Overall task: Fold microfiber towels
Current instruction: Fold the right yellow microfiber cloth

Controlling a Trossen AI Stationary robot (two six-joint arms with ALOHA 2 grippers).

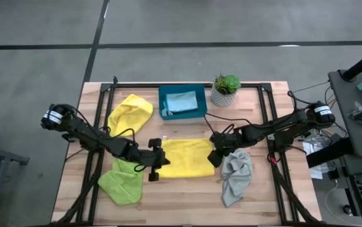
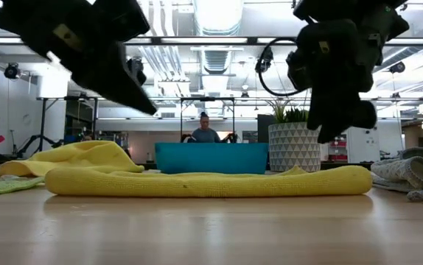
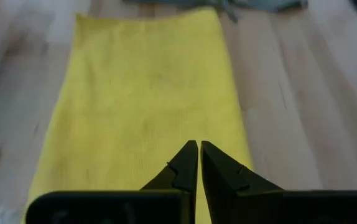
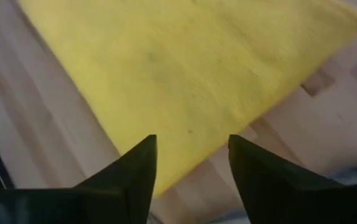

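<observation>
A bright yellow microfiber towel (image 1: 186, 157), folded into a flat rectangle, is laid at the centre of the pale wooden table (image 1: 269, 195). The left gripper (image 3: 199, 163) is held just above its left edge, fingers pressed together and holding nothing. The right gripper (image 4: 192, 163) is poised over the opposite edge, fingers spread, with no cloth between them; the towel appears to have been let go.

Other cloths noted: a second yellow towel (image 1: 130, 112) crumpled toward the far left, a lime green towel (image 1: 122, 181) bunched at the near left, a grey towel (image 1: 236, 175) heaped just beside the right gripper. A light blue cloth (image 1: 182, 101) is seen inside the rigid teal tray (image 1: 163, 104) at the far edge, next to a small potted plant (image 1: 225, 89).

Step in hand, as judged: one fold of the yellow towel is finished and released. The next move probably calls for a second fold or transfer to the tray, so an edge must be pinched cleanly without dragging the layers apart.
</observation>
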